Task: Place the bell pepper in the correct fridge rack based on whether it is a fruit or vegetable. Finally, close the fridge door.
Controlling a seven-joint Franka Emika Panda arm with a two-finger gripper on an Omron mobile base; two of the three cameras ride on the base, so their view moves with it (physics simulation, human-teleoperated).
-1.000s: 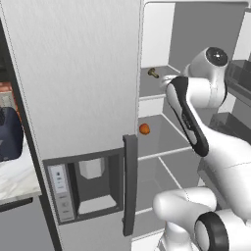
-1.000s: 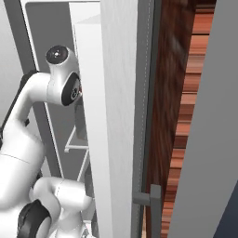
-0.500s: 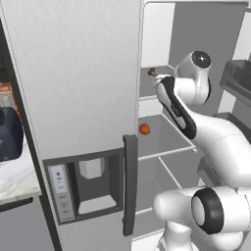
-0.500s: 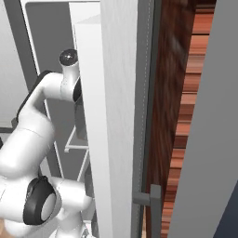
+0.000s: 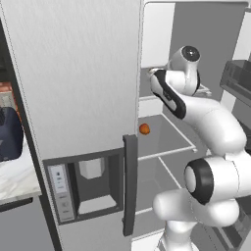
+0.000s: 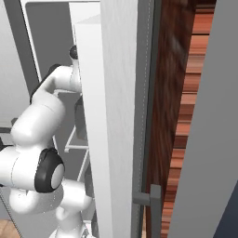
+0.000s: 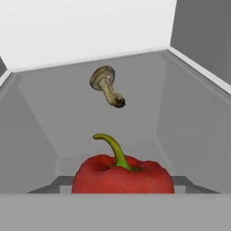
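The gripper's fingers at the bottom of the hand view hold the glossy red bell pepper (image 7: pixel 122 175) with a curved green stem above the flat pale-grey fridge rack (image 7: pixel 189 117). Farther back on that rack, near its rear edge, lies 1 small tan mushroom (image 7: pixel 106 85), well apart from the pepper. In the left base view the white arm (image 5: pixel 196 105) reaches into the open compartment at the uppermost rack (image 5: pixel 153 99), and 1 small round orange fruit (image 5: pixel 144 129) rests at the left edge of the shelf below.
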